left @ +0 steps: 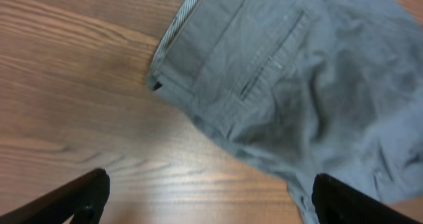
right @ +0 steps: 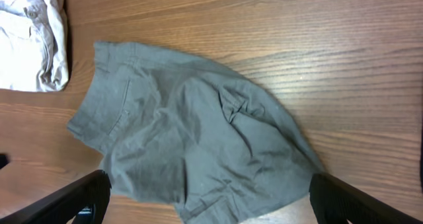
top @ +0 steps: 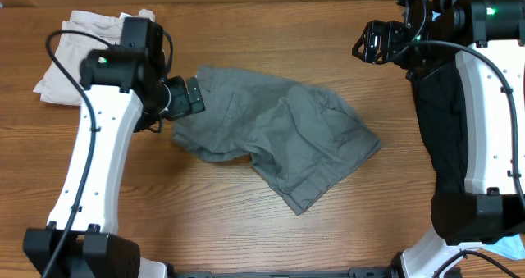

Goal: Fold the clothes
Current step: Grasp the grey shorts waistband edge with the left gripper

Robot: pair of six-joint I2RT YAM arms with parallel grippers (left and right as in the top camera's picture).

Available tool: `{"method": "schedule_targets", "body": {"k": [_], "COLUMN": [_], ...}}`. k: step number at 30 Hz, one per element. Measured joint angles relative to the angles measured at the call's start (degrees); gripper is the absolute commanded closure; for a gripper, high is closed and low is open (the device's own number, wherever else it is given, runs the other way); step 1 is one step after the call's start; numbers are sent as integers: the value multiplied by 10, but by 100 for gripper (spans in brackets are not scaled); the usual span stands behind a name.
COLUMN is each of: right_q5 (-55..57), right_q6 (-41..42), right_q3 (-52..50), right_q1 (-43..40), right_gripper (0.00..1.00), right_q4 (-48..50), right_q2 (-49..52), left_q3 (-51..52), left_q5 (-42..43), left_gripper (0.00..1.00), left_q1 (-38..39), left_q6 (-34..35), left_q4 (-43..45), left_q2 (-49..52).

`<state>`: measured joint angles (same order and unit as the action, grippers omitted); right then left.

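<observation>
Mid-grey shorts (top: 279,130) lie crumpled in the middle of the wooden table; their waistband and pocket show in the left wrist view (left: 277,72), and the whole garment shows in the right wrist view (right: 192,138). My left gripper (top: 190,97) is open and empty at the shorts' left waistband edge, high over the table (left: 208,194). My right gripper (top: 373,42) is open and empty, raised at the back right, away from the shorts (right: 205,201). Beige shorts (top: 78,52) lie folded at the back left (right: 30,39). A black garment (top: 439,122) lies at the right under my right arm.
A bit of light-blue fabric (top: 513,245) shows at the bottom right corner. Bare wood table (top: 205,221) lies in front of the grey shorts and behind them.
</observation>
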<state>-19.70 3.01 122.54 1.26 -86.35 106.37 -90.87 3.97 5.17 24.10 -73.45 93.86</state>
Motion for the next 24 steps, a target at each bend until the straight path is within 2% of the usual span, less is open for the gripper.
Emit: {"method": "schedule_targets", "body": {"k": [7,13,20,24], "right_q5": [3,5,5,5], "right_q6": [0,0,0,0], "right_q3": [-45,-82,-89,-89], "right_q1": [0,0,0,0], "right_gripper": [3,4,4,4], "right_q4": [29,45,49,50], "right_q2": [0,1,1,1], "left_q3": [97,149,158,158], "left_q5": [0,-12,-68,-84], "left_gripper": [5,7,7,11], "left_q1": [0,0,0,0], "left_q6": [5,-61,-136,-158], "left_q4": [117,151,159,193], "left_q2": [22,60,97,111]}}
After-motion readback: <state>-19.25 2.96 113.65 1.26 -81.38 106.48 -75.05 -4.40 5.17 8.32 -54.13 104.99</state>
